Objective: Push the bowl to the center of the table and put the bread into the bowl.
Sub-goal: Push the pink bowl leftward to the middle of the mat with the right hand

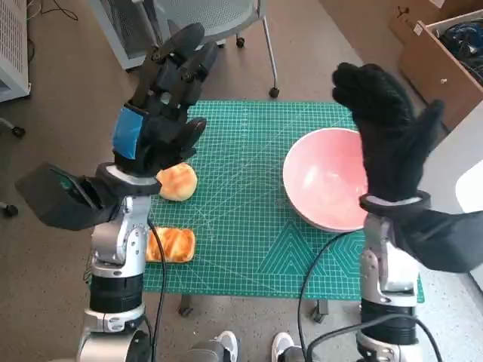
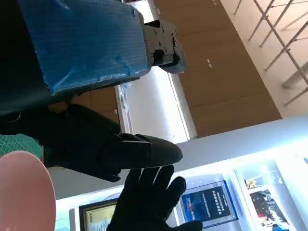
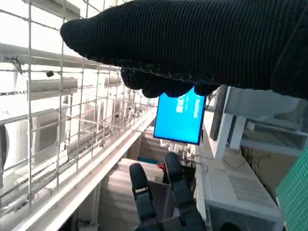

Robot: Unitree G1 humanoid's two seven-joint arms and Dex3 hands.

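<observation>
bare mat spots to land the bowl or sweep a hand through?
Free: the green cutting mat between the round bread roll and the pink bowl, plus the far strip beyond both. Crowded: the left edge, where the flat toasted bread lies near the roll under the left robot hand.

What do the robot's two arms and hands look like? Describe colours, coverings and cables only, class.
The left hand is black and jointed, with blue tape across its back. The right hand wears a black knitted glove. Both forearms are pale silver-grey cylinders with black bands; a black cable loops beside the right forearm, and another runs down beside the left.
</observation>
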